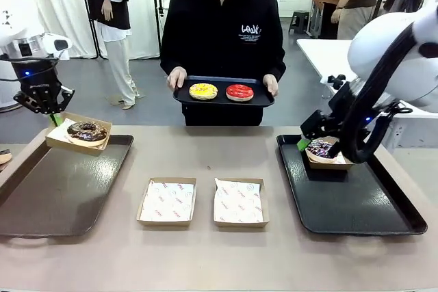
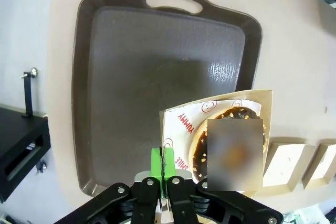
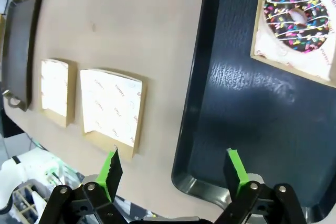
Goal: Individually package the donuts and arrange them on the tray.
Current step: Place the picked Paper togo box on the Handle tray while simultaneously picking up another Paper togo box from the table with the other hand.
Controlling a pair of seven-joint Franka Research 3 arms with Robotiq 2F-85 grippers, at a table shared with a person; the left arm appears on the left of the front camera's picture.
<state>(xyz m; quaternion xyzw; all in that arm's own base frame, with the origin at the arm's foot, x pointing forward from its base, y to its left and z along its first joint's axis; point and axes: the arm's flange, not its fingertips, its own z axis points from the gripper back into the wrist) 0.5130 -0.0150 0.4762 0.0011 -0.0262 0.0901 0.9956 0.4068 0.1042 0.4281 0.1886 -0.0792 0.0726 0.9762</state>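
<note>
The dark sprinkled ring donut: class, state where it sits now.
Front view: the sprinkled donut lies in a brown cardboard box at the black right-hand tray's far end.

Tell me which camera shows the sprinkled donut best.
The right wrist view: the sprinkled donut is seen from above, whole and unobstructed, in its box on the dark tray. The front view shows it small and far off, partly hidden behind the right arm.
</note>
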